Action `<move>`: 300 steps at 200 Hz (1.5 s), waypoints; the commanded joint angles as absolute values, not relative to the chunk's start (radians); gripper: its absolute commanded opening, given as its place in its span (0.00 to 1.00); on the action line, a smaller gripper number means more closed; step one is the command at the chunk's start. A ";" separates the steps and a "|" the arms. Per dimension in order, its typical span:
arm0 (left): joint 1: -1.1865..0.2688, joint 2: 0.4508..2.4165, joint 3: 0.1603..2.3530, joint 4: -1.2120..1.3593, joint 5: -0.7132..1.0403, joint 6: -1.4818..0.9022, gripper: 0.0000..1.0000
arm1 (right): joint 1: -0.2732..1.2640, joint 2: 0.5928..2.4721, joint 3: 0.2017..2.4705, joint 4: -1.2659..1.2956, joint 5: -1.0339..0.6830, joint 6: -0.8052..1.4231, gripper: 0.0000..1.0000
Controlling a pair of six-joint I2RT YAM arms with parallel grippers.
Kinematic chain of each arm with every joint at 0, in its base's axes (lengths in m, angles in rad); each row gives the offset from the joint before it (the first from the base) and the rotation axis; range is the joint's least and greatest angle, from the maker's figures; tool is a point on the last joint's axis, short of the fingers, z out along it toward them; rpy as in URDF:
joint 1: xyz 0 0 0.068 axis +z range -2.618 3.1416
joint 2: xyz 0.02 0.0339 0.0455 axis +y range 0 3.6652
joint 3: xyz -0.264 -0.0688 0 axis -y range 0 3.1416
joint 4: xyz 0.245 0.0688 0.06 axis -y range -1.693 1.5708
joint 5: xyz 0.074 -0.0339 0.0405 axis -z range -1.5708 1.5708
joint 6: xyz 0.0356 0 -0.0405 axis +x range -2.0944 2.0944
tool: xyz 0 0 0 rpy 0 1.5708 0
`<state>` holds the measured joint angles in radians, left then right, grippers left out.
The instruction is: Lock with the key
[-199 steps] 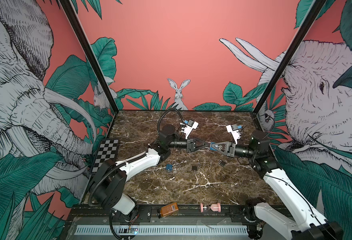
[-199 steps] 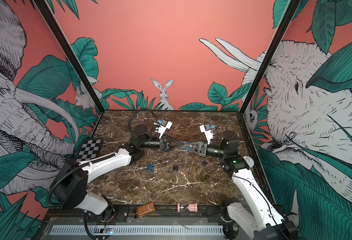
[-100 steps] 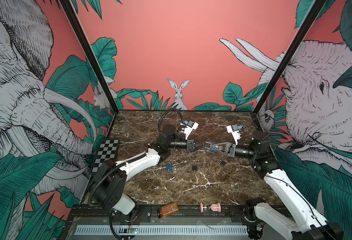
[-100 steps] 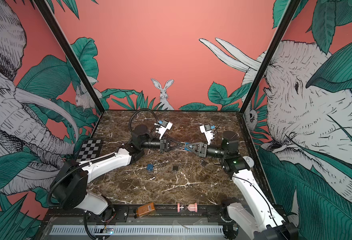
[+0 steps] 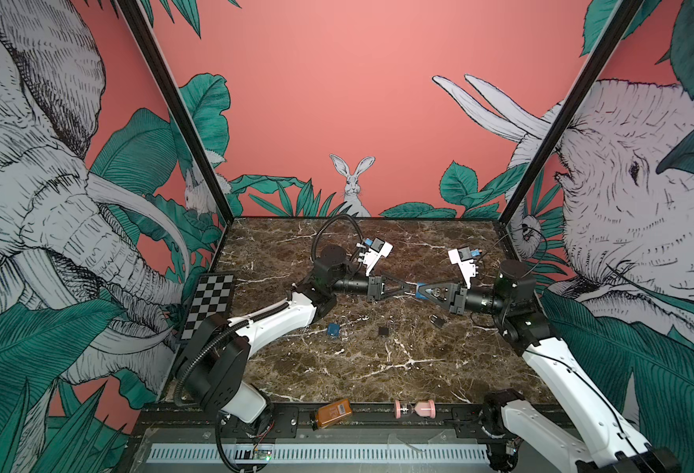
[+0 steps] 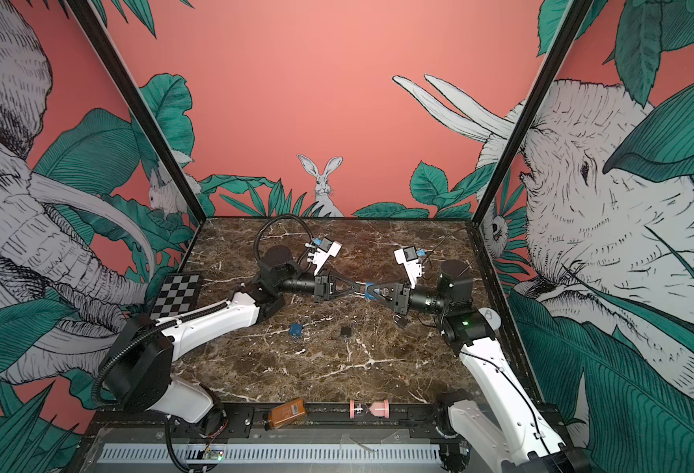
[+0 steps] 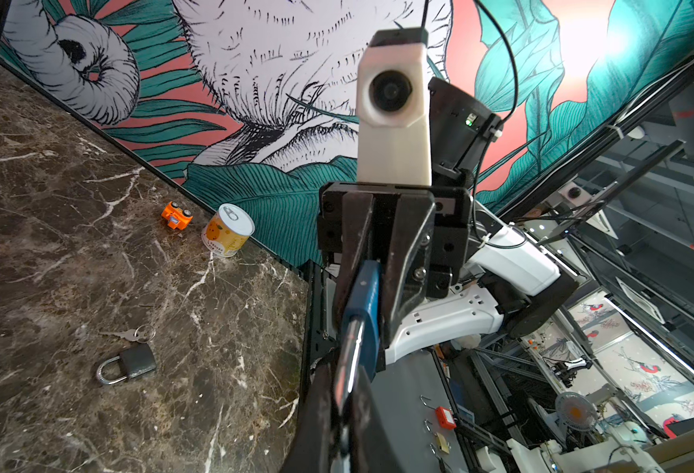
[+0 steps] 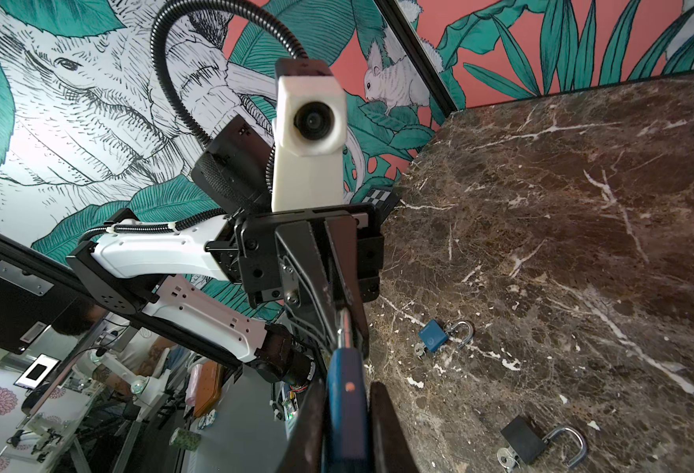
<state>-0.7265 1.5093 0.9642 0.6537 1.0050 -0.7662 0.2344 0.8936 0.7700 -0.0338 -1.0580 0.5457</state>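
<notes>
A blue padlock (image 5: pixel 422 290) hangs in mid-air above the marble table (image 5: pixel 378 368), between the two arms. My right gripper (image 8: pixel 346 389) is shut on its blue body (image 8: pixel 345 413). My left gripper (image 7: pixel 343 379) is shut on its silver shackle (image 7: pixel 348 352). Both top views show the two grippers tip to tip, the left gripper (image 6: pixel 358 288) against the right gripper (image 6: pixel 374 290). A key (image 7: pixel 130 334) on a ring lies on the table next to a dark padlock (image 7: pixel 130 362). I see a key in the held padlock.
Three other padlocks lie on the table: a blue one (image 5: pixel 333 329), a black one (image 5: pixel 384 331) and the dark one (image 5: pixel 438 320). A checkerboard (image 5: pixel 210 305) lies at the left edge. A can (image 7: pixel 227 230) and an orange toy (image 7: pixel 177 215) stand by the right wall.
My left gripper's jaws have closed onto the padlock's shackle. The right gripper has kept its hold and place.
</notes>
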 commanded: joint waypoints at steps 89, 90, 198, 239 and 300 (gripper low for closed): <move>-0.770 1.435 0.995 0.664 1.096 -0.757 0.00 | 0.219 0.948 0.724 0.279 -1.128 0.653 0.00; -0.771 1.435 0.994 0.664 1.094 -0.756 0.00 | 0.219 0.949 0.724 0.279 -1.129 0.654 0.00; -0.791 1.457 1.020 0.678 1.115 -0.751 0.00 | 0.226 0.984 0.728 0.314 -1.115 0.685 0.00; -0.802 1.464 1.027 0.679 1.115 -0.750 0.00 | 0.252 1.007 0.736 0.316 -1.104 0.678 0.00; -0.810 1.473 1.043 0.672 1.124 -0.741 0.00 | 0.314 1.061 0.757 0.315 -1.075 0.655 0.00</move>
<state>-0.7269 1.4864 0.9836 0.6228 1.0172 -0.7654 0.2558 1.0149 0.7303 0.2840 -1.1793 0.6724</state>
